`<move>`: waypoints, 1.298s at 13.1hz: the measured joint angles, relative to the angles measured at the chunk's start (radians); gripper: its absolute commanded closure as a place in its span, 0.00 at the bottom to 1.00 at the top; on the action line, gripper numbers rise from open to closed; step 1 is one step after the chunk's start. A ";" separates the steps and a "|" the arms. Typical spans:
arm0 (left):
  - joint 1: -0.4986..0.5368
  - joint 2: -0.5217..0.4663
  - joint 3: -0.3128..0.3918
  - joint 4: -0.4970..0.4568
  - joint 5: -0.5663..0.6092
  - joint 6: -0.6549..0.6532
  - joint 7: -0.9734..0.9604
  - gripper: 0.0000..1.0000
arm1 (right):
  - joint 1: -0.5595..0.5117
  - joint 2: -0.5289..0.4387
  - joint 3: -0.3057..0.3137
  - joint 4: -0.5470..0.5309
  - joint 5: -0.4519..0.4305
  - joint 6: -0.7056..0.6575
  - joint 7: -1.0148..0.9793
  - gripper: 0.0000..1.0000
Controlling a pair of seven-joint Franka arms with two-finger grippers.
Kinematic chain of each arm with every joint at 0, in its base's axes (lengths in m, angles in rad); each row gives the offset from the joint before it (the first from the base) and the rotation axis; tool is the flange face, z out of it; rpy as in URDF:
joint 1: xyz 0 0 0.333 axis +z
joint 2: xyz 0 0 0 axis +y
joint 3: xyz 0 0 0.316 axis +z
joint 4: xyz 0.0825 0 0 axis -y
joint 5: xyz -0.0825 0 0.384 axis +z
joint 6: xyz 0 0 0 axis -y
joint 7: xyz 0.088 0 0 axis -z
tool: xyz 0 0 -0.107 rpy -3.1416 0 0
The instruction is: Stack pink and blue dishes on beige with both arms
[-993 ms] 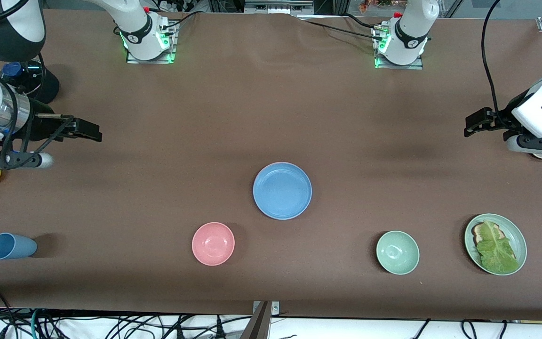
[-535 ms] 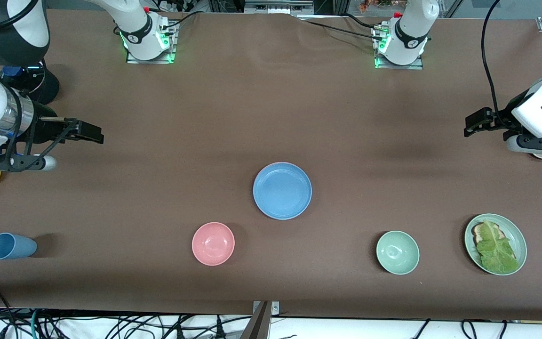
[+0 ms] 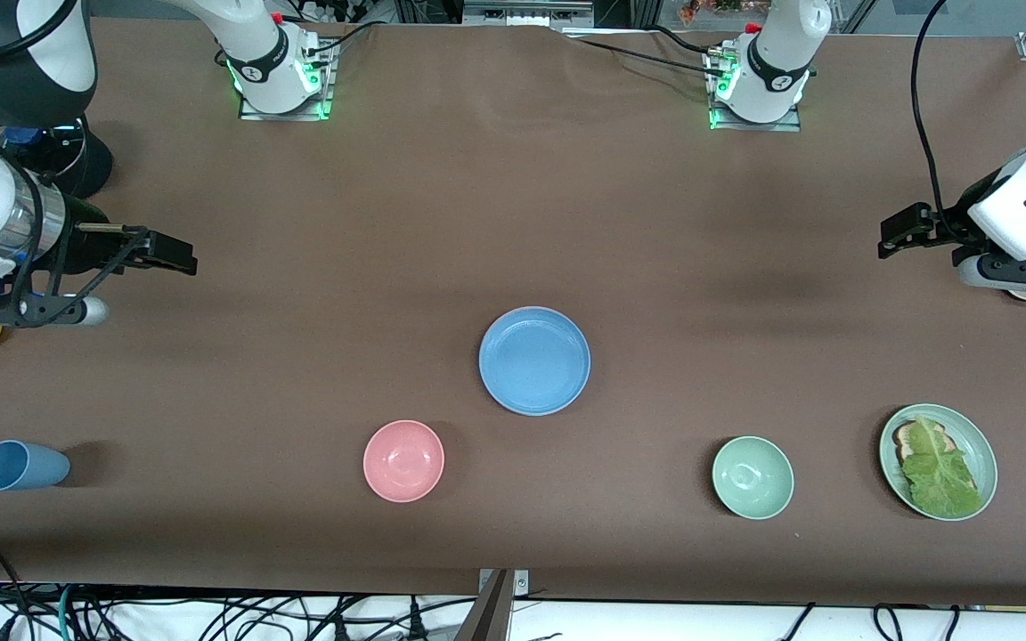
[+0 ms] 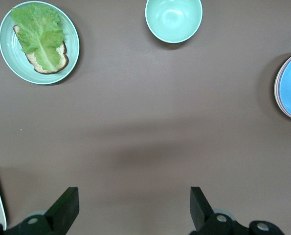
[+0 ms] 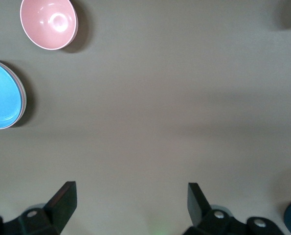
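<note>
Brown table, scanning across: right gripper [image 3: 176, 256] spread wide, empty, over the right arm's end. Blue plate [image 3: 534, 361] mid-table, topping a stack (pink rim [image 4: 276, 85] peeks beneath), between both grippers. Left gripper [image 3: 894, 236] likewise open, empty, waiting.

Bright, even overhead light covers the brown table [image 3: 442, 223], with no glare on its matte surface. Soft shadows fall beside the blue cup [image 3: 21, 466] and pink bowl [image 3: 403, 460]. Broad, faint arm shadows band the table in both wrist views. All three views are sharp, with green lights glowing at the arm bases.
</note>
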 measured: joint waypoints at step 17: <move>0.006 0.025 0.002 0.000 0.000 0.052 0.000 0.00 | -0.322 -0.305 0.388 -0.261 -0.199 0.053 -0.022 0.00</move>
